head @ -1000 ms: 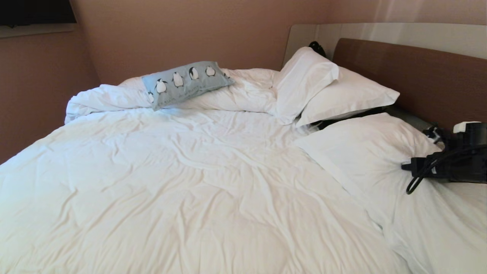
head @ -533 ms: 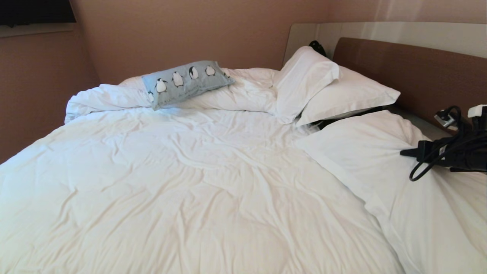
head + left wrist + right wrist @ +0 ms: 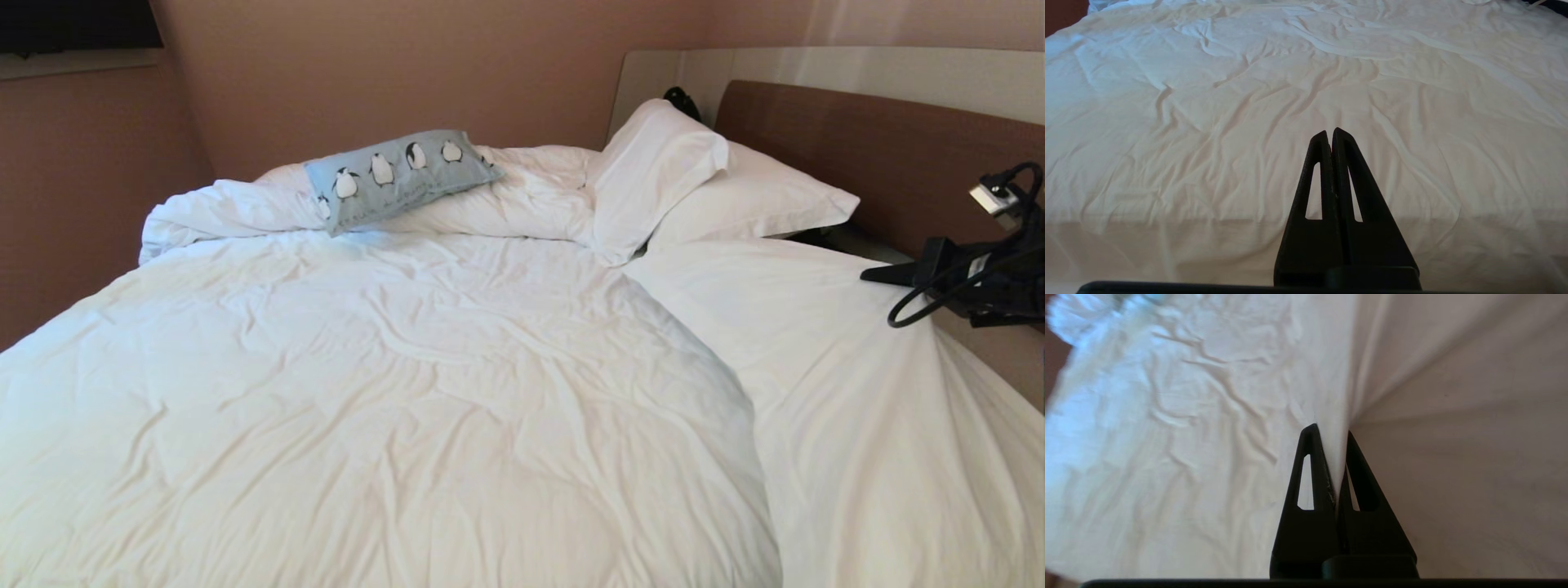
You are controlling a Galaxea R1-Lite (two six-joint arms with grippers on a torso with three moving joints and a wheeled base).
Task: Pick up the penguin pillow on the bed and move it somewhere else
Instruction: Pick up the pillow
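A wide bed (image 3: 367, 392) with a rumpled white duvet (image 3: 343, 425) fills a room with dusky pink-brown walls (image 3: 392, 73); a brown wooden headboard (image 3: 865, 155) set in a pale beige panel (image 3: 857, 73) runs along the right side. A dark window ledge (image 3: 77, 59) sits high at the far left. Two plain white pillows (image 3: 694, 192) lean against the headboard, with a dark object partly hidden behind them.

The penguin pillow (image 3: 400, 178), pale blue-grey with a row of black-and-white penguins, lies on the bunched-up duvet at the far edge of the bed, near the back wall and well apart from both arms. A line of dark script runs beneath the penguins; it is too small to read.

At the right edge, the right gripper (image 3: 1331, 457) is raised beside the headboard, its fingers clamped together on a fold of white fabric (image 3: 816, 327), which rises taut from the bed toward it in a tent shape. The left gripper (image 3: 1329, 136) hangs above the near edge of the duvet, its fingers pressed together on nothing.
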